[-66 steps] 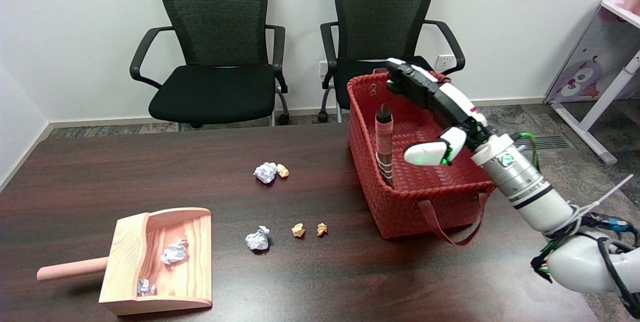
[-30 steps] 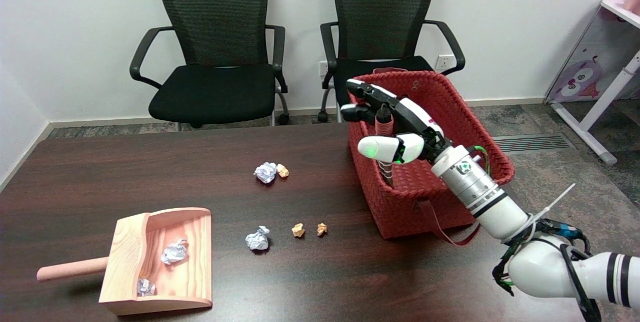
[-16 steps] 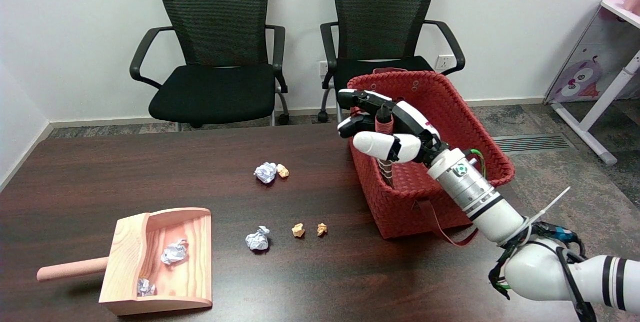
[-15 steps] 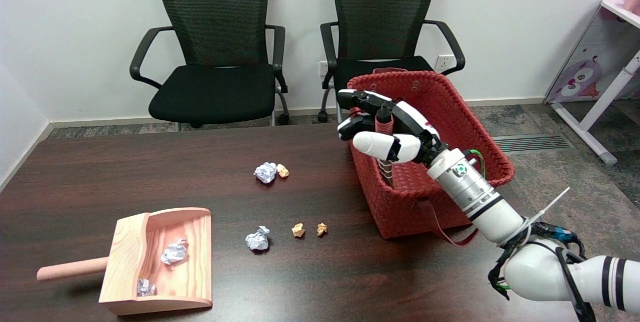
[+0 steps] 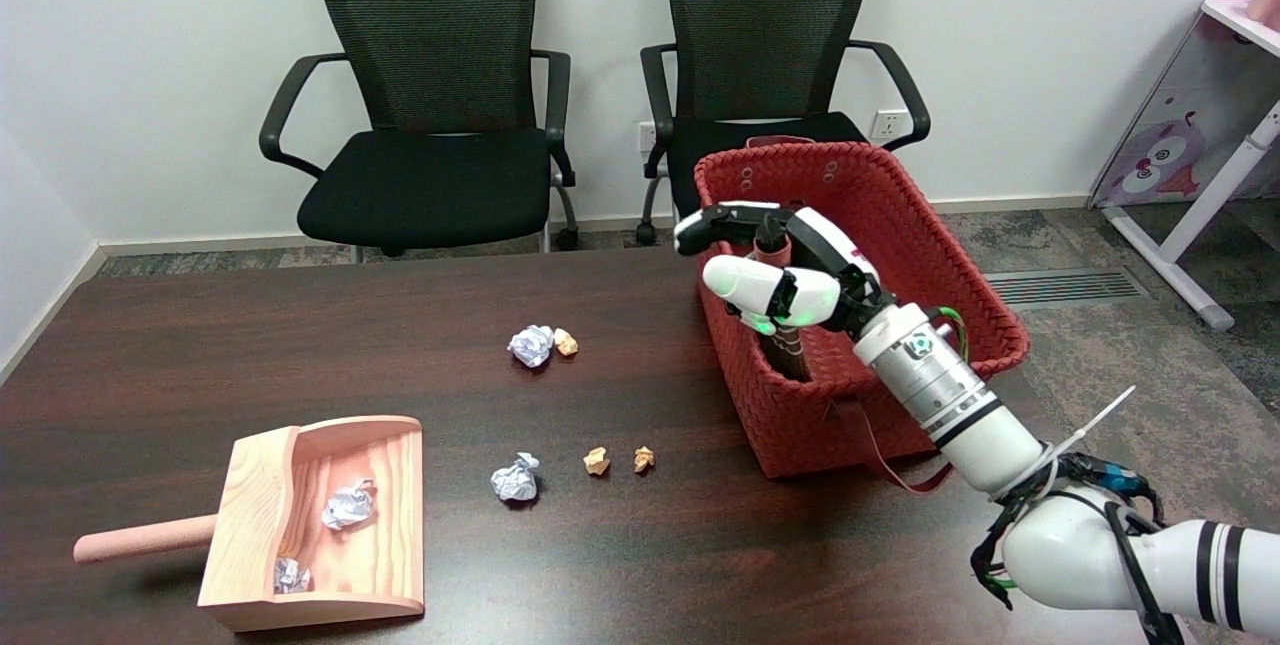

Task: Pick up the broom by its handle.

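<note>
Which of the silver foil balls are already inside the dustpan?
Two: the foil ball mid-pan and the foil ball at the wooden dustpan's near corner. The other two silver ones lie on the bare table.

Right hand [image 5: 775, 260] curled, arm outstretched

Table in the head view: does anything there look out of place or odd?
Yes. Crumpled paper balls and small tan scraps lie scattered on the table, beside the wooden dustpan, which already holds two. The broom stands inside the red basket, where the right robot hand is closing around its handle.
</note>
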`<state>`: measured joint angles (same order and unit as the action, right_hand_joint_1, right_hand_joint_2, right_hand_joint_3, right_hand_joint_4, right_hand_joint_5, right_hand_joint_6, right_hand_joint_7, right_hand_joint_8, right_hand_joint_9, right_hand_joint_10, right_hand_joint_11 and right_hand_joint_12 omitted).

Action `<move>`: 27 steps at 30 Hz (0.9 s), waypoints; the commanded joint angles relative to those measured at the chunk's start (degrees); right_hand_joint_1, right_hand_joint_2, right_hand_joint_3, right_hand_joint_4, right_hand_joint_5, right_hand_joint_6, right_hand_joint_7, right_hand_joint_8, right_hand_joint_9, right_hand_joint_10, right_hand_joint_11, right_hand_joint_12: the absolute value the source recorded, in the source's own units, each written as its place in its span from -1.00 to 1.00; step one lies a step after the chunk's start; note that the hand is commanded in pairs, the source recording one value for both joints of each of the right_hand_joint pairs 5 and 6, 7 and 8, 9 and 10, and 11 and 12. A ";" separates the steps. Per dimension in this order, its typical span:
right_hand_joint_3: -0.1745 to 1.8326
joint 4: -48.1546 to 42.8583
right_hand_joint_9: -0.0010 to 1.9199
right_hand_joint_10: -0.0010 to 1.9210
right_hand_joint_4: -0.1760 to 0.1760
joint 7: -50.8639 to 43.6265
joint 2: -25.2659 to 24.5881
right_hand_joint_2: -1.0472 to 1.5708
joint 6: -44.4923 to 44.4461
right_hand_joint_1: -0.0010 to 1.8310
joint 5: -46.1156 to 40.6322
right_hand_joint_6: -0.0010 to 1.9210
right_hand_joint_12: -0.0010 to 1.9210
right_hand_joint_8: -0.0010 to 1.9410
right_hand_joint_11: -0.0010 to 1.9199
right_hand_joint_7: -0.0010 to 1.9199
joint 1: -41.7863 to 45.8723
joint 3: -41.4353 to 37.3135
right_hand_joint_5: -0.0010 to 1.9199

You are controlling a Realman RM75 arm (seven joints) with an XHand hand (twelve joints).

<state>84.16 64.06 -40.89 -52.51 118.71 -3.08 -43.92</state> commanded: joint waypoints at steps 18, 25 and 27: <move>-0.06 1.87 1.00 1.00 1.00 -2.15 -1.65 0.29 -0.90 -0.12 -0.38 1.00 1.00 0.98 1.00 1.00 -1.84 -0.94 1.00; 0.22 7.22 1.00 1.00 1.00 -11.03 -1.64 0.77 -0.40 -0.06 -3.62 1.00 1.00 0.98 1.00 1.00 -0.59 -5.28 1.00; 0.26 9.33 1.00 1.00 1.00 -15.79 -1.64 0.81 -0.57 -0.05 -6.67 1.00 1.00 0.98 1.00 1.00 -0.43 -5.44 1.00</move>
<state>85.51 61.84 -42.39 -53.24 118.16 -3.95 -45.07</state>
